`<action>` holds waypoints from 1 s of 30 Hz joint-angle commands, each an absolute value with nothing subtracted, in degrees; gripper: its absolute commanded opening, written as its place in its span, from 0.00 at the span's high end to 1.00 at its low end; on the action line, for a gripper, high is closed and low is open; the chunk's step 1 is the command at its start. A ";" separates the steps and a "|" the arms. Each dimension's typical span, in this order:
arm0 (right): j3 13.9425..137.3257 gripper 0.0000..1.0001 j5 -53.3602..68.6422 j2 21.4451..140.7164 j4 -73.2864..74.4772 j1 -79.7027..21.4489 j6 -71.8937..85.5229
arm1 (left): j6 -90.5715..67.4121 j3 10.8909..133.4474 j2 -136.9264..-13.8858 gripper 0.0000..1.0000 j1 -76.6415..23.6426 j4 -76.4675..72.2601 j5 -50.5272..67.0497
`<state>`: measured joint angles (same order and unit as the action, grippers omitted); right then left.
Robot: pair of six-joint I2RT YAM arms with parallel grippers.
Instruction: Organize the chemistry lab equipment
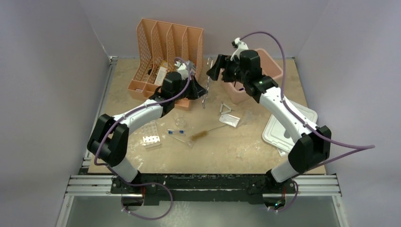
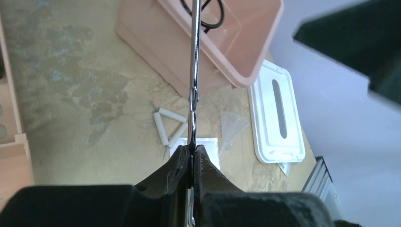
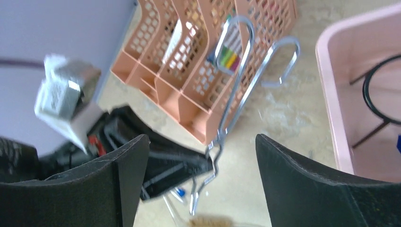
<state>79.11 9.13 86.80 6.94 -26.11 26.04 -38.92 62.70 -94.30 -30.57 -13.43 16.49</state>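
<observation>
My left gripper (image 2: pixel 193 153) is shut on the lower end of the metal tongs (image 2: pixel 194 71), which stand up in the air over the table, between the organizer and the tub. The right gripper (image 3: pixel 201 142) is open with its fingers wide on either side of the tongs (image 3: pixel 236 90), not touching them. A black wire ring (image 3: pixel 378 94) lies in the pink tub (image 1: pixel 272 66). On the table lie the bristle brush (image 1: pixel 201 135), blue-capped tubes (image 1: pixel 177 133), the white tube rack (image 1: pixel 151 140) and the wire triangle (image 2: pixel 168 125).
The peach slotted organizer (image 1: pixel 165 47) stands at the back left, close behind the left gripper. The tub's white lid (image 1: pixel 288 125) lies at the right edge. A white packet (image 1: pixel 230 120) sits beside the triangle.
</observation>
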 commanded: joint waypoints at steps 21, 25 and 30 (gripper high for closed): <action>90.39 0.62 10.36 97.54 8.62 -23.75 45.91 | -33.23 67.37 -87.24 1.00 -30.86 -15.56 21.62; 89.56 0.83 10.75 97.00 7.42 -23.35 46.49 | -33.05 68.13 -87.53 1.00 -30.85 -15.29 21.74; 89.34 0.91 8.80 95.55 7.06 -22.97 45.92 | -32.46 69.73 -87.85 0.82 -30.77 -12.24 19.79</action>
<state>89.30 9.74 99.53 10.17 -23.57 45.95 -34.52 65.21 -90.52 -30.79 -10.74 20.49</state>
